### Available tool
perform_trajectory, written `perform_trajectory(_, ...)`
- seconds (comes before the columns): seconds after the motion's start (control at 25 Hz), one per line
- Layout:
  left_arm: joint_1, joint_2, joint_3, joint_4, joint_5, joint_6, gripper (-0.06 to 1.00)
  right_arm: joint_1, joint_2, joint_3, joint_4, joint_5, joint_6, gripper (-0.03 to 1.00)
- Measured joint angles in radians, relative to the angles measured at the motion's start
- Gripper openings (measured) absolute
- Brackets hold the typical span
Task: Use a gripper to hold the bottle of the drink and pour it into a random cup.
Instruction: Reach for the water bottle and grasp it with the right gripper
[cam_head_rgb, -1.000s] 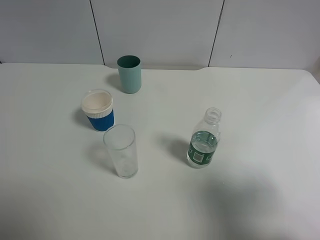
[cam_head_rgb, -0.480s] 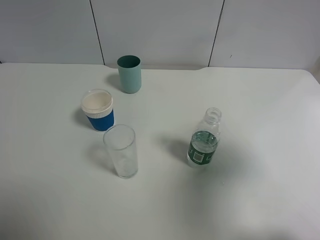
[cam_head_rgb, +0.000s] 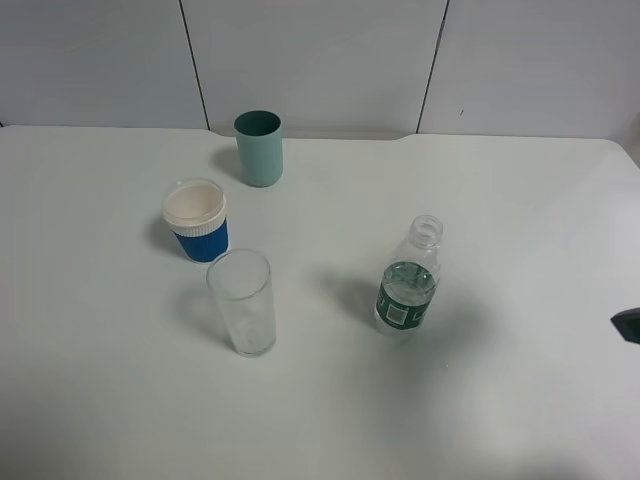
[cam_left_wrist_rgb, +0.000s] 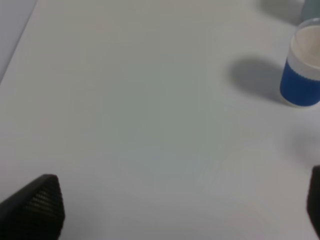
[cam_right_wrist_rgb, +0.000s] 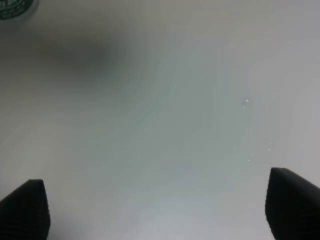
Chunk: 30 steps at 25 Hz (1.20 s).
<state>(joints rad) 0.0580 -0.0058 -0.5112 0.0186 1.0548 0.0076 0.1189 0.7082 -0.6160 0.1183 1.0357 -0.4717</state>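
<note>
The bottle of the drink (cam_head_rgb: 408, 290) stands upright and uncapped right of the table's middle, with clear liquid and a dark green label. Its base (cam_right_wrist_rgb: 14, 9) shows at a corner of the right wrist view. The cup (cam_head_rgb: 242, 303), a tall clear glass, stands to its left. My right gripper (cam_right_wrist_rgb: 157, 207) is open over bare table, with nothing between its fingers. Only its dark tip (cam_head_rgb: 628, 325) shows in the high view, at the right edge, well right of the bottle. My left gripper (cam_left_wrist_rgb: 175, 205) is open and empty, and out of the high view.
A blue cup with a white rim (cam_head_rgb: 196, 220) (cam_left_wrist_rgb: 302, 70) stands behind the glass. A teal cup (cam_head_rgb: 259, 148) stands farther back near the wall. Small droplets (cam_right_wrist_rgb: 246, 102) lie on the white table (cam_head_rgb: 500, 420) under the right gripper.
A dark tip of the right gripper has come into the high view at the right edge. The shadow on the table has shifted. Bottle and cups have not moved.
</note>
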Motion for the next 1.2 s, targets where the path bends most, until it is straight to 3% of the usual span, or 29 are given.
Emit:
perform_trajectory(0.28, 0.000, 0.000, 0.000, 0.000, 0.000, 0.000, 0.98, 0.002, 0.004, 0.127, 0.100, -0.082, -0.124, 0.85)
perform_trajectory(0.8, 0.000, 0.000, 0.000, 0.000, 0.000, 0.000, 0.98, 0.005, 0.258, 0.127, 0.112, -0.203, -0.138, 0.85)
perform_trajectory(1.2, 0.000, 0.000, 0.000, 0.000, 0.000, 0.000, 0.98, 0.162, 0.498, 0.127, 0.111, -0.439, -0.167, 0.85)
